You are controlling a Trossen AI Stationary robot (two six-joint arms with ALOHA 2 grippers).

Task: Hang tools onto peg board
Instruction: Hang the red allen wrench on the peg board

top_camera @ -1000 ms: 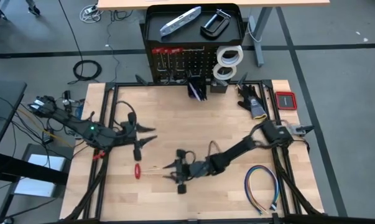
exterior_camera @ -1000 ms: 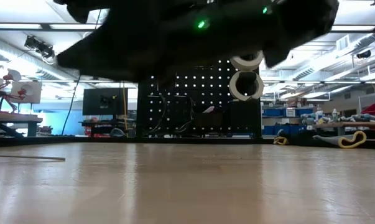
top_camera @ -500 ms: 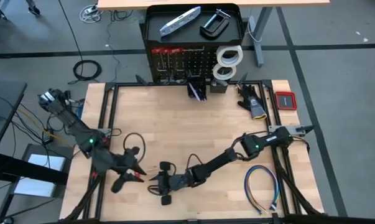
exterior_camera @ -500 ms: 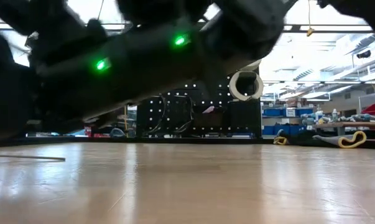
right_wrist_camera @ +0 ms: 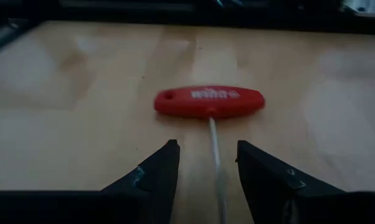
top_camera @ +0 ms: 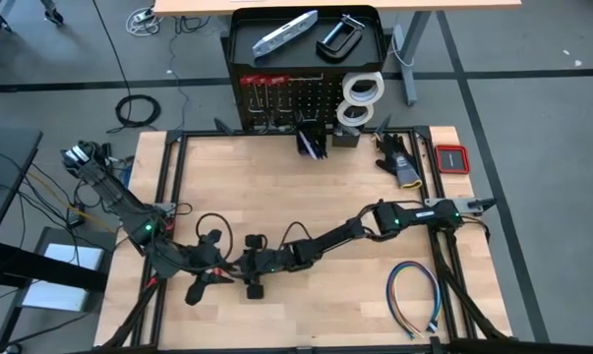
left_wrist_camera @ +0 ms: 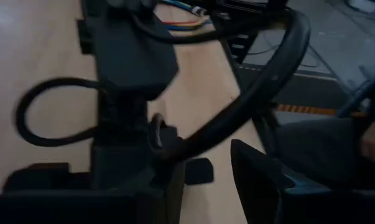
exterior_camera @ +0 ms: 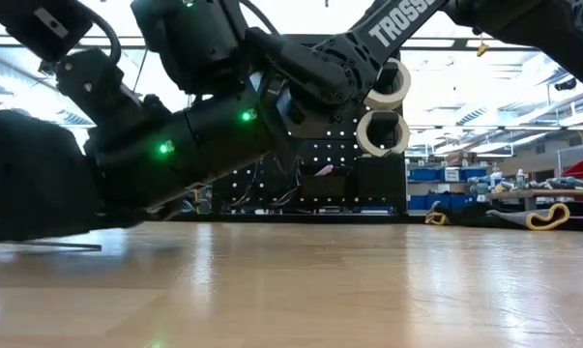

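Your right pincer [right_wrist_camera: 207, 163] stands apart, its fingers straddling the thin steel shaft of the red T-handle hex key [right_wrist_camera: 209, 102], which lies flat on the tabletop [top_camera: 306, 187] near its front left. No grip is made yet; the step in hand is the approach to pick up. Next, lower and close squarely on the shaft or handle, then carry it to the peg board [top_camera: 296, 98] at the far edge. The left pincer [top_camera: 200, 287] waits just beside, fingers apart, empty. Beyond lies an open workshop with benches.
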